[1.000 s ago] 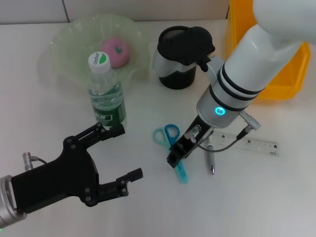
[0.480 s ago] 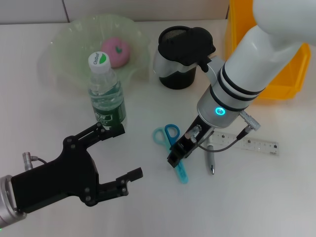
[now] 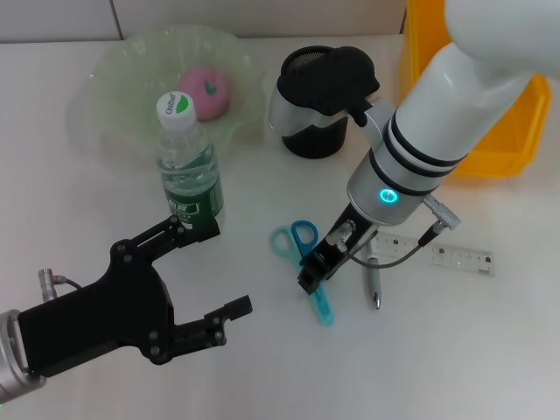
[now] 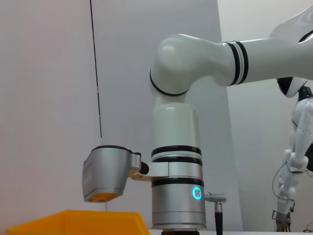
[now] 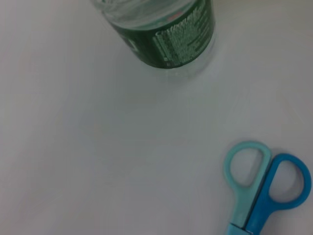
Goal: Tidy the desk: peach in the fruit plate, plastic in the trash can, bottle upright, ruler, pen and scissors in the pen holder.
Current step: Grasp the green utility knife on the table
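A pink peach (image 3: 208, 91) lies in the green fruit plate (image 3: 122, 70). In front of the plate the bottle (image 3: 188, 162) (image 5: 161, 34) stands upright with its white cap on. Teal and blue scissors (image 3: 297, 241) (image 5: 266, 181) lie flat at mid-table, and my right gripper (image 3: 313, 273) is down at their blades. A pen (image 3: 374, 284) and a clear ruler (image 3: 446, 254) lie just right of it. The black pen holder (image 3: 315, 101) stands behind. My left gripper (image 3: 226, 268) hovers open at the near left, holding nothing. Plastic is in view.
A yellow trash can (image 3: 490, 105) (image 4: 78, 223) stands at the back right, partly behind my right arm (image 3: 437, 114) (image 4: 178, 161). Bare white table lies between the left gripper and the scissors.
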